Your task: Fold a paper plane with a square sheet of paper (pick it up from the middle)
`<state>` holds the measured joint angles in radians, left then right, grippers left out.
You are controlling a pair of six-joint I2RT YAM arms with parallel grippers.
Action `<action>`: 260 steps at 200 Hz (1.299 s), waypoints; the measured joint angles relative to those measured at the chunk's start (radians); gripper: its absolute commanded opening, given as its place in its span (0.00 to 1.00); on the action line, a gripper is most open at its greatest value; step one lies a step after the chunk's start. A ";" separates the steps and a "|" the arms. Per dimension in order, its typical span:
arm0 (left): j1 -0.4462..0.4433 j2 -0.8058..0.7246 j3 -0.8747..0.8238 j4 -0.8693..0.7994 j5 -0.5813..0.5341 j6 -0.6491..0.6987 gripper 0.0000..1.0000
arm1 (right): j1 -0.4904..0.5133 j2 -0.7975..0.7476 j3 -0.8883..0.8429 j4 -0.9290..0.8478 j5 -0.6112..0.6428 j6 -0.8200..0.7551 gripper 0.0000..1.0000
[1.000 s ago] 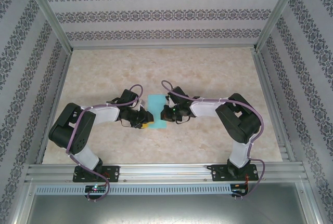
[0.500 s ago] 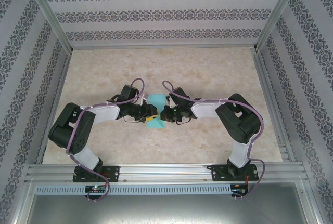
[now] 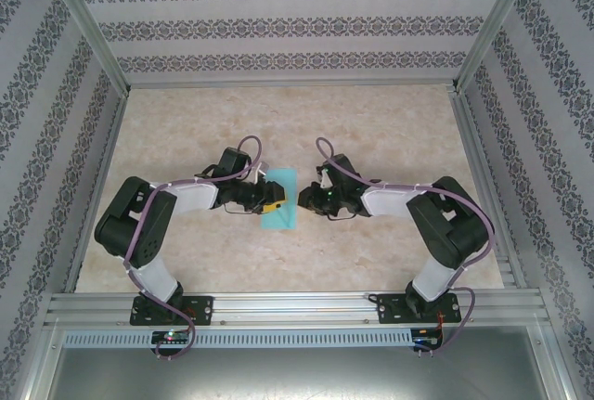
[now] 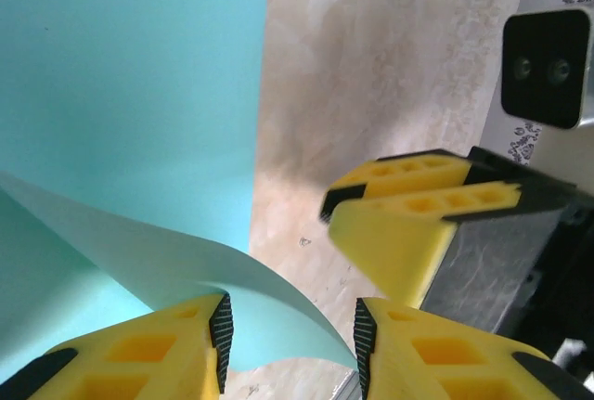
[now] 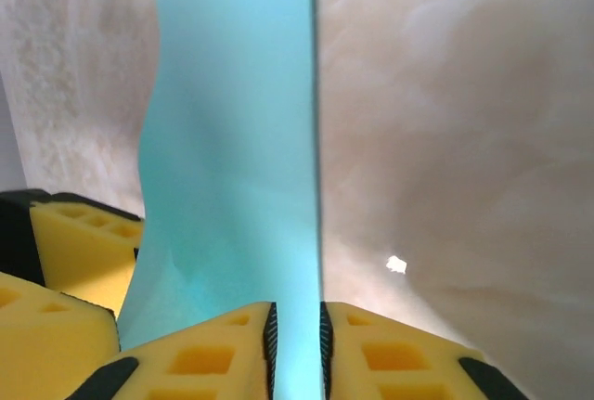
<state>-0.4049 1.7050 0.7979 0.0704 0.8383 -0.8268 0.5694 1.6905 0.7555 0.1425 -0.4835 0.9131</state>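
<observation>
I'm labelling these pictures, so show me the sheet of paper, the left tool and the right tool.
sheet of paper (image 3: 284,187): top view, its far half.
left tool (image 4: 292,330): left wrist view, midway between its fingertips.
right tool (image 5: 297,326): right wrist view, midway between its fingertips.

Beige marbled table (image 3: 371,131); teal sheet (image 3: 286,191) resting centre, flap curled.

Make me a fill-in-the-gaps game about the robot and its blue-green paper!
1. The sheet of paper lies on the ___.
2. The left gripper has ___ fingers.
3. Those fingers are coloured ___.

Missing words: table; two; yellow.
</observation>
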 measured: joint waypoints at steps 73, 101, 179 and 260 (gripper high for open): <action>0.000 0.000 0.008 0.021 0.000 0.000 0.54 | -0.008 -0.047 -0.042 0.055 0.006 -0.019 0.40; 0.000 0.003 0.008 0.025 0.000 0.000 0.55 | 0.016 -0.047 -0.045 0.084 0.003 -0.030 0.42; 0.000 0.004 0.008 0.027 -0.001 -0.001 0.41 | 0.029 -0.027 -0.042 0.126 -0.013 -0.042 0.34; 0.000 0.004 0.008 0.026 -0.001 0.000 0.36 | 0.028 0.032 0.004 0.146 -0.041 -0.060 0.10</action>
<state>-0.4049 1.7088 0.8059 0.0959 0.8375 -0.8272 0.5976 1.7226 0.7593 0.2890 -0.5247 0.8532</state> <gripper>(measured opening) 0.371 0.128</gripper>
